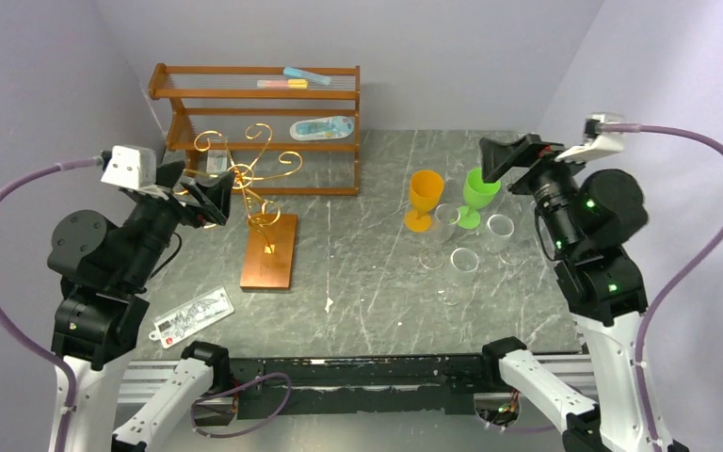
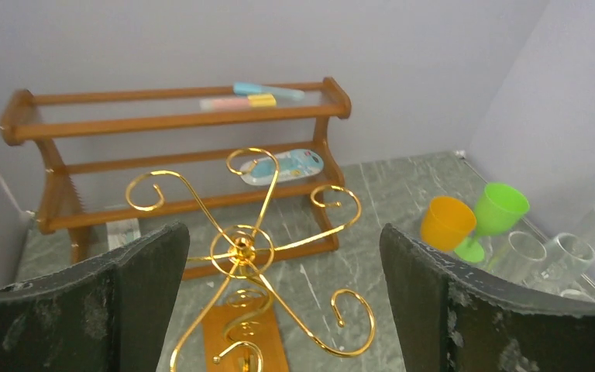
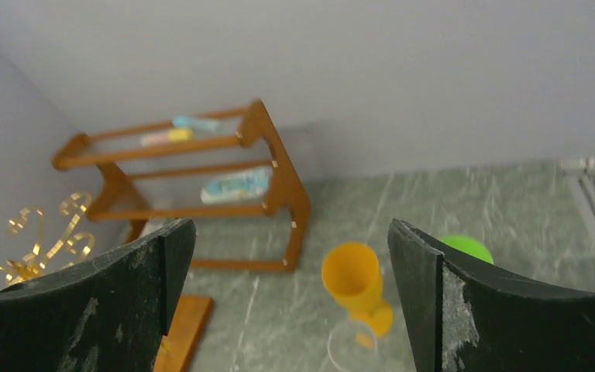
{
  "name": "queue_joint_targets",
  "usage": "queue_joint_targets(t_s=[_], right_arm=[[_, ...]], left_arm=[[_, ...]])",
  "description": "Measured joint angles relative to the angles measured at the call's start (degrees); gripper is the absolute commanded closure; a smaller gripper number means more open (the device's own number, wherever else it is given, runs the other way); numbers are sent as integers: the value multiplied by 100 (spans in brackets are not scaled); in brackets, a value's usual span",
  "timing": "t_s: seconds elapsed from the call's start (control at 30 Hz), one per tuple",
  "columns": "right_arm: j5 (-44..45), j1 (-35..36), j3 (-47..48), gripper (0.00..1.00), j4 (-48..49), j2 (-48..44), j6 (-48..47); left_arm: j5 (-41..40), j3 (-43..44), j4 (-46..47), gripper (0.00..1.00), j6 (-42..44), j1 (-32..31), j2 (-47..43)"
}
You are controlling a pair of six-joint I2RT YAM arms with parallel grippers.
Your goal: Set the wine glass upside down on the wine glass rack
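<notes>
The gold wire wine glass rack [image 1: 256, 181] stands upright on its copper-brown base [image 1: 269, 254] at the left of the table. It also shows in the left wrist view [image 2: 242, 248] and at the edge of the right wrist view [image 3: 42, 236]. An orange glass [image 1: 425, 198], a green glass [image 1: 477, 193] and several clear wine glasses [image 1: 464, 262] stand upright at the right. My left gripper [image 1: 209, 198] is open and empty, raised just left of the rack's top. My right gripper [image 1: 504, 155] is open and empty, raised above the green glass. The orange glass [image 3: 352, 275] lies between its fingers in view.
A brown wooden shelf unit [image 1: 254, 127] stands at the back left and holds packaged items. A white card [image 1: 193, 315] lies near the front left. Grey walls close in on the left, back and right.
</notes>
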Motion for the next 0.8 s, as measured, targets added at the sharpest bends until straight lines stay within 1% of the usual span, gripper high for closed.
queue_joint_targets(t_s=[0.13,0.3,0.37,0.5,0.67,0.7,0.8], right_arm=[[35,0,-317,0,-450,68,136],[129,0,-415,1,-929,262,225],[160,0,-420,2,-1152,385,229],[111,0,-420,11,-1604,728,212],[-28,0,-472,23,-1998,1222,136],[-94,-2,-501,26,-2037,1296,111],[-269,4,-520,39,-2109,1517,61]], left_arm=[[188,-319,59,3,-111,0,-70],[245,-590,192,3,-352,0,-4],[243,-647,223,4,-466,0,57],[245,-824,297,4,-793,0,114],[509,-896,306,3,-892,0,227],[568,-898,323,3,-901,0,232],[706,-966,433,3,-898,0,227]])
